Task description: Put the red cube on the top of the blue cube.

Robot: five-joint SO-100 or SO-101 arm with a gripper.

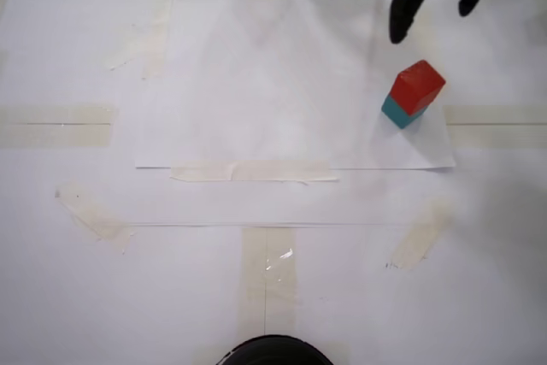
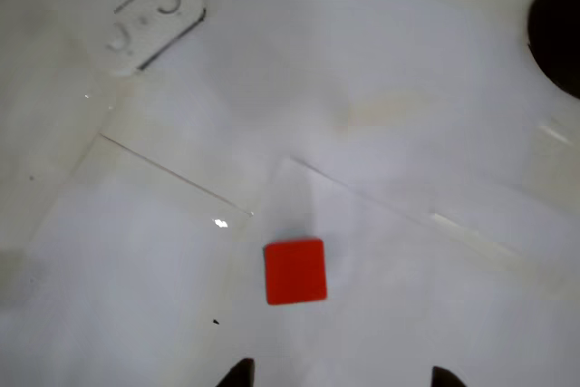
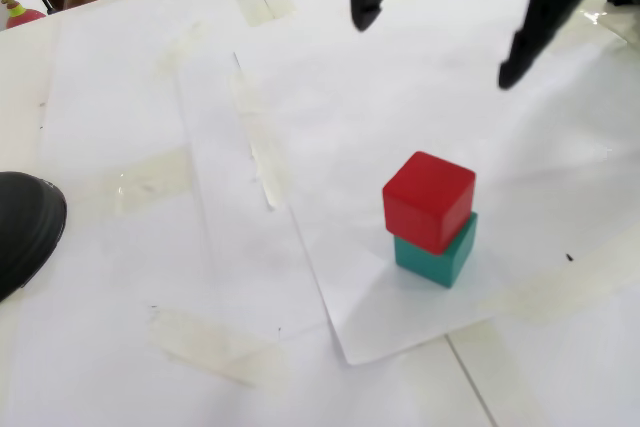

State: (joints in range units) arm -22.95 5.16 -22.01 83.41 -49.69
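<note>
I see the red cube (image 3: 428, 199) sitting on the blue cube (image 3: 436, 255), slightly offset, on the paper sheet (image 3: 380, 327). Gripper (image 3: 440, 32) hangs above, jaws spread wide, holding nothing.

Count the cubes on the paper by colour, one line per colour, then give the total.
Small matte red cube, on top of the teal one: 1
Small matte teal cube, on the white paper sheet: 1
Total: 2 cubes

red cube (image 3: 428, 199) atop blue cube (image 3: 437, 253) — stacked
</note>
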